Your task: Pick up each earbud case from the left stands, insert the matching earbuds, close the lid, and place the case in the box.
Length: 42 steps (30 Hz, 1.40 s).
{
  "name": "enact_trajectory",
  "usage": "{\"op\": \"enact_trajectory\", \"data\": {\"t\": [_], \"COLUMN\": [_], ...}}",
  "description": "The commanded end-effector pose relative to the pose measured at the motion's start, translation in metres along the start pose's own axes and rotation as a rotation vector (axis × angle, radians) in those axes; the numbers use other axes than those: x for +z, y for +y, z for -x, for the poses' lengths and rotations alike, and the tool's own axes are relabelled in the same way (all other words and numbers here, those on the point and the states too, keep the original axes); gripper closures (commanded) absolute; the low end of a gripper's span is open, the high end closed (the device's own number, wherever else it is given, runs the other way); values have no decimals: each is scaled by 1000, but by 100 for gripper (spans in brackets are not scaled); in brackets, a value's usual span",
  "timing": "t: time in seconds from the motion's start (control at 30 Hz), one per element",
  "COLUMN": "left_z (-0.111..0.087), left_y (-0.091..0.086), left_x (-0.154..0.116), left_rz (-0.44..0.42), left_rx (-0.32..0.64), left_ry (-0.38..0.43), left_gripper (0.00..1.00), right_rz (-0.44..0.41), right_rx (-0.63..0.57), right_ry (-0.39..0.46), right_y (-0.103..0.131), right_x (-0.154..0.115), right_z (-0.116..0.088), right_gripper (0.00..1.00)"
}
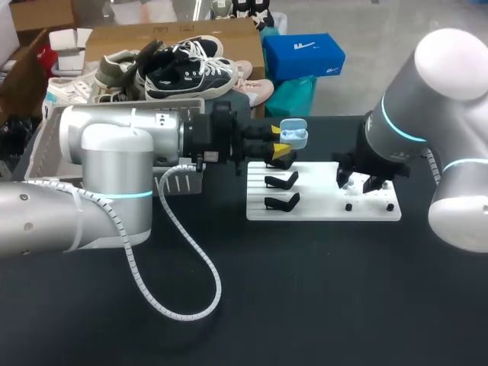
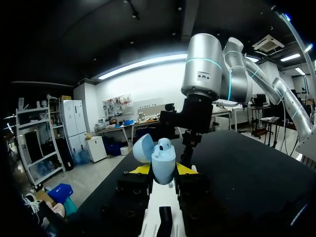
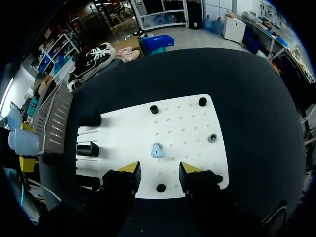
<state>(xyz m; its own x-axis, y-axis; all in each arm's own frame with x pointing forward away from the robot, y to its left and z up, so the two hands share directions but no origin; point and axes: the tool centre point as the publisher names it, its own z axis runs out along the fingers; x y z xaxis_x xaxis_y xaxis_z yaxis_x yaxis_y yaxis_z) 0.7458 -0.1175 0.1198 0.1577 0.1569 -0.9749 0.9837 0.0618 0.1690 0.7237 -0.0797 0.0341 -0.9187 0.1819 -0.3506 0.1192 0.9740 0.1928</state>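
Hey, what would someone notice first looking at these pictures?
The left gripper holds a light blue earbud case, lid open, above the white board. The right gripper hangs open over a lone blue earbud lying on that board.

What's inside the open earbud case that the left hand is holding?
One pale blue earbud pokes out of the earbud case, gripped in the left hand with its lid open. The case wall hides the rest, so a second earbud can't be confirmed.
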Motion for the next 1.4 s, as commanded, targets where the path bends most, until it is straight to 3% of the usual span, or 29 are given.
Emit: {"op": "enact_trajectory", "data": {"t": [0.03, 1.4], "left_z": [0, 0], "left_y": [-1, -1], "left_x": [0, 0], "left_rz": [4, 4], "left_rx": [1, 1], "left_ry": [-2, -2], "left_gripper": [100, 100], "right_rz": [5, 21], "right_rx": [2, 39], "right_ry": [-4, 46], "right_y": [0, 6], "right_x": [5, 22], "right_z": [1, 11], "right_gripper": [52, 55]}}
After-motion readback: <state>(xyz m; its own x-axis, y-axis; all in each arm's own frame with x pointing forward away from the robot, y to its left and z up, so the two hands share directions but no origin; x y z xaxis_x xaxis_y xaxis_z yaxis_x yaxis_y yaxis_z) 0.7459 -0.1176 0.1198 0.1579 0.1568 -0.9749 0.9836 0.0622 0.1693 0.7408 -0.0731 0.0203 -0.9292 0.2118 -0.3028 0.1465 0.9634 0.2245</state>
